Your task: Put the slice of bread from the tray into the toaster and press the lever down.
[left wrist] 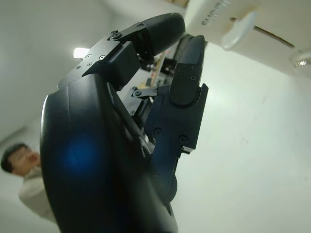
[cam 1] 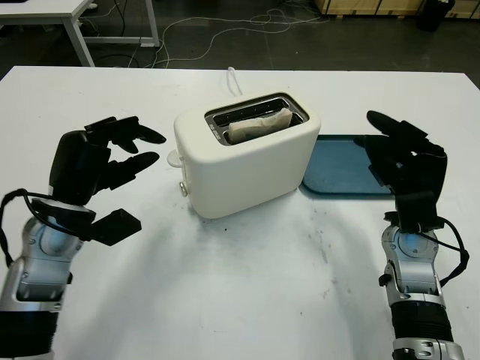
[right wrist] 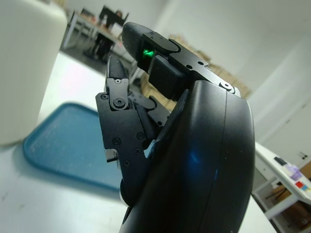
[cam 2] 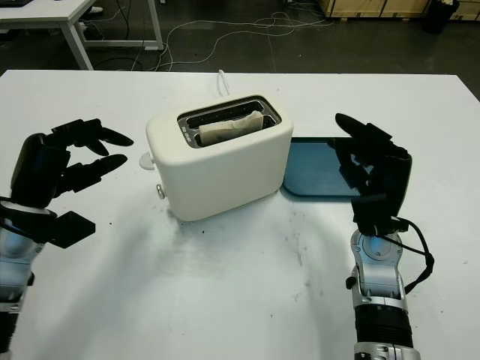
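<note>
A cream toaster (cam 1: 247, 154) stands in the middle of the white table. A slice of bread (cam 1: 259, 126) sits in its near slot, top edge showing. The white lever (cam 1: 175, 158) sticks out of the toaster's left end, seen close up as the lever (left wrist: 238, 30) in the left wrist view. My left hand (cam 1: 112, 161) hovers open a short way left of that lever, fingers pointing toward it. My right hand (cam 1: 401, 161) is open, raised at the near right edge of the blue tray (cam 1: 345, 165), which lies right of the toaster.
A white cord (cam 1: 234, 77) runs from behind the toaster toward the table's far edge. Another table (cam 1: 75, 15) and floor cables lie beyond. A person (left wrist: 26, 170) appears behind my left hand in the left wrist view.
</note>
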Controlling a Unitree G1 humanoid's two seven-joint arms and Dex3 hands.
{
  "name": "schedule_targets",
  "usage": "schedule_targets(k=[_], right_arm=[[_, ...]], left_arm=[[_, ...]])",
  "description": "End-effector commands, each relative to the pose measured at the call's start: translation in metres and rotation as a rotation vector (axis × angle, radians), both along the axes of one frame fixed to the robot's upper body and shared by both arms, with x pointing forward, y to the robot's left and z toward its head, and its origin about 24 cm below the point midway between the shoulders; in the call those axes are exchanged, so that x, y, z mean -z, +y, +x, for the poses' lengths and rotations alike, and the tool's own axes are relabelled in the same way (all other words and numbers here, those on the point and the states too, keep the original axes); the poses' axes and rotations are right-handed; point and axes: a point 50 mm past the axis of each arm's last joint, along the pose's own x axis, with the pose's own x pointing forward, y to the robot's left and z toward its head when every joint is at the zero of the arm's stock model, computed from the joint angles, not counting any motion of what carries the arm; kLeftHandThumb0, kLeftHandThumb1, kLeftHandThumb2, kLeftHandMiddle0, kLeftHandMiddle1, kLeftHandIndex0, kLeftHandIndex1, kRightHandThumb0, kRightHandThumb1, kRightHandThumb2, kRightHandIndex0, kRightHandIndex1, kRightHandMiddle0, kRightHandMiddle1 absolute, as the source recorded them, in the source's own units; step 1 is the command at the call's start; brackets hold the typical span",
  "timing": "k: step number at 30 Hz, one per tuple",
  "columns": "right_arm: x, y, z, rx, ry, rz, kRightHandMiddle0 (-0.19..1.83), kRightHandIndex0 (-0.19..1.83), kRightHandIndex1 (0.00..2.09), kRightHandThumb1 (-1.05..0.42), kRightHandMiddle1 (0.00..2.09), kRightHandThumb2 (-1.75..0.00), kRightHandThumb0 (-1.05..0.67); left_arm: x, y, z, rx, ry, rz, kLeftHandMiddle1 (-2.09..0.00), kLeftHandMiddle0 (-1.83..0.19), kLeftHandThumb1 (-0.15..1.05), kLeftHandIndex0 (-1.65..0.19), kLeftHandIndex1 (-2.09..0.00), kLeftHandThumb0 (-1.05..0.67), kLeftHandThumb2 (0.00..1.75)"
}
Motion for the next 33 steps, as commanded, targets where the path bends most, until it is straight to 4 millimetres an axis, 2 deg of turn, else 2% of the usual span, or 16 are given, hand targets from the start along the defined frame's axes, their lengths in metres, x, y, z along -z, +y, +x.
schedule_targets(k=[1, 5, 10, 26, 33], right_arm=[[-0.011, 0.000, 0.005, -0.010, 0.010, -0.055, 1.04, 1.04, 0.56, -0.92, 0.04, -0.26, -0.20], [-0.028, 0.000, 0.010, -0.033, 0.019, -0.174, 1.09, 1.03, 0.60, -0.92, 0.04, -0.23, -0.17], [-0.039, 0.002, 0.013, -0.068, 0.025, -0.215, 1.10, 1.01, 0.62, -0.92, 0.04, -0.22, -0.14], [-0.040, 0.000, 0.011, -0.080, 0.020, -0.223, 1.11, 1.02, 0.65, -0.92, 0.03, -0.20, -0.15], [-0.038, 0.000, 0.011, -0.084, 0.030, -0.219, 1.11, 1.01, 0.64, -0.92, 0.02, -0.20, -0.19]], left_arm=[[-0.005, -0.002, 0.003, 0.025, 0.000, 0.058, -1.30, -0.78, 0.88, -0.86, -0.72, -0.30, 0.00], [-0.007, -0.002, 0.006, 0.029, 0.042, 0.128, -1.26, -0.81, 0.86, -0.91, -0.62, -0.31, 0.00], [-0.006, -0.002, 0.009, 0.044, 0.097, 0.172, -1.19, -0.83, 0.87, -0.95, -0.52, -0.30, 0.00], [-0.001, -0.009, 0.022, 0.069, 0.153, 0.280, -1.06, -0.89, 0.91, -1.01, -0.26, -0.21, 0.01], [-0.003, -0.010, 0.027, 0.072, 0.142, 0.317, -1.20, -0.86, 0.91, -1.01, -0.16, -0.20, 0.00]])
